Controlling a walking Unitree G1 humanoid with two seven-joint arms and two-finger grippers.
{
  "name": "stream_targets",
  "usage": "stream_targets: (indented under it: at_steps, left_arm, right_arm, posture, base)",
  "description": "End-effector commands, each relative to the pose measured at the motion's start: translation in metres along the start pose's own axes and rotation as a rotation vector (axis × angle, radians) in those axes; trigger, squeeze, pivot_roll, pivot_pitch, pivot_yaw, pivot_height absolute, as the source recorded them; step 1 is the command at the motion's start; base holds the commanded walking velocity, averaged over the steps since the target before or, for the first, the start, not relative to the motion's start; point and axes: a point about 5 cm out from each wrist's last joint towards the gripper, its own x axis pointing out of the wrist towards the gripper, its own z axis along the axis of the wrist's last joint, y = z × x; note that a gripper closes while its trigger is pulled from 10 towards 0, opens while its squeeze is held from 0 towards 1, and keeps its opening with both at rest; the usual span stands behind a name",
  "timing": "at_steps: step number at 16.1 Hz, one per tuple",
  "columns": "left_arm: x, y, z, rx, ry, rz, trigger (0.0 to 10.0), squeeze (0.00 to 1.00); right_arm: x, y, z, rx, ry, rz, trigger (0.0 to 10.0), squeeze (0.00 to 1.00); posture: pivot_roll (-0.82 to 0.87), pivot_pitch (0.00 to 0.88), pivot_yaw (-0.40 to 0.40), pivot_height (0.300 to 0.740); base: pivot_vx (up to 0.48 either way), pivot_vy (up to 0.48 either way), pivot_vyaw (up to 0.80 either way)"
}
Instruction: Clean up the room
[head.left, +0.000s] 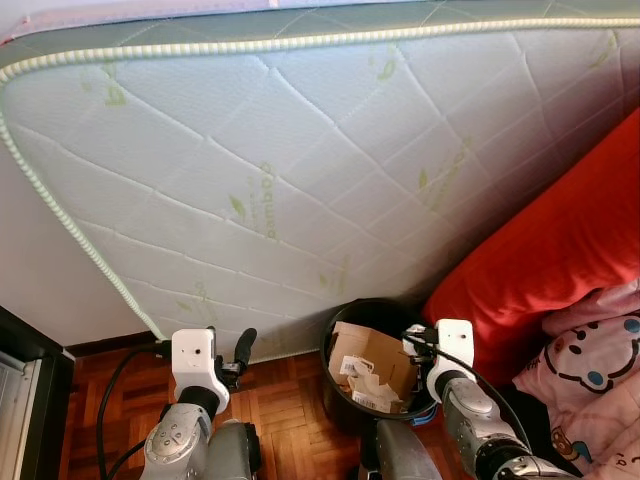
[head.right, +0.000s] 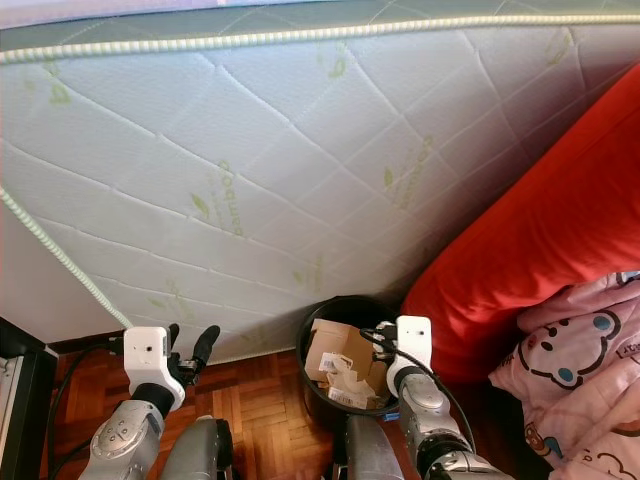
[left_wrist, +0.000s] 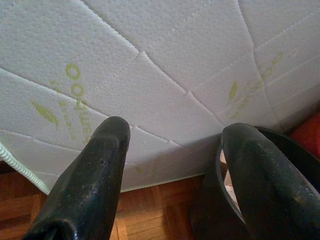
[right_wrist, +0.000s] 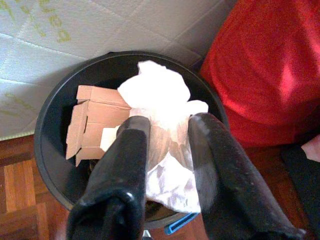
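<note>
At about seven o'clock in the head view the left pincer (head.left: 238, 352) hangs over the parquet floor (head.left: 280, 385) with its fingers spread wide and nothing between them, pointing at the quilted mattress (head.left: 300, 150) that leans against the wall. At five o'clock the black bin (right_wrist: 55, 165) stands at the mattress's foot, a flattened cardboard box (right_wrist: 92, 125) already inside. The right pincer (right_wrist: 167, 165) hovers right over the bin's mouth, its fingers closed on a crumpled white tissue (right_wrist: 155, 95) that bulges out beyond the tips. The likely slip is at release: the tissue is light and may cling to a finger, or drift past the rim toward the red cushion (right_wrist: 270, 70) at three o'clock if the fingers part too high. The bin, standing loose on the floor, could also be nudged by the wrist.
</note>
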Motion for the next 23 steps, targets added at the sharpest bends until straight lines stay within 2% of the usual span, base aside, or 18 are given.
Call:
stream_targets:
  at_steps: [1, 11, 12, 13, 15, 16, 23]
  left_arm:
    - [-0.001, -0.001, 0.002, -0.005, -0.001, 0.001, 10.0, 0.00]
    - [-0.001, 0.000, 0.002, 0.000, 0.004, 0.002, 10.0, 0.00]
    - [0.000, 0.000, 0.002, 0.001, 0.004, 0.003, 10.0, 0.00]
    - [0.000, 0.001, 0.001, 0.000, 0.005, 0.006, 10.0, 0.00]
    - [0.002, 0.001, 0.001, 0.000, 0.005, 0.008, 10.0, 0.00]
    - [0.003, 0.000, 0.001, 0.000, 0.005, 0.007, 10.0, 0.00]
    - [0.009, 0.003, -0.003, 0.009, 0.023, 0.016, 10.0, 0.00]
  right_arm:
    - [-0.002, -0.003, -0.008, 0.012, 0.022, -0.006, 10.0, 1.00]
    - [-0.002, 0.000, -0.010, 0.018, 0.038, 0.027, 10.0, 1.00]
    - [-0.002, 0.001, -0.010, 0.027, 0.033, 0.031, 10.0, 0.65]
    - [-0.002, 0.002, -0.009, 0.020, 0.031, 0.045, 10.0, 0.00]
    - [-0.003, 0.004, -0.007, 0.063, -0.005, 0.076, 10.0, 0.00]
    - [-0.003, 0.004, -0.006, 0.064, -0.025, 0.085, 10.0, 0.00]
    - [-0.011, -0.003, -0.029, 0.055, 0.030, 0.078, 10.0, 0.00]
  posture:
    - [0.03, 0.194, -0.085, 0.630]
    - [0.03, 0.198, -0.080, 0.630]
    - [0.03, 0.195, -0.081, 0.630]
    - [0.03, 0.193, -0.082, 0.630]
    - [0.03, 0.187, -0.082, 0.630]
    - [0.03, 0.186, -0.082, 0.643]
    - [0.02, 0.163, -0.087, 0.723]
  base:
    - [0.000, 0.000, 0.00]
    - [0.000, 0.000, 0.00]
    - [0.000, 0.000, 0.00]
    - [0.000, 0.000, 0.00]
    - [0.000, 0.000, 0.00]
    - [0.000, 0.000, 0.00]
    - [0.000, 0.000, 0.00]
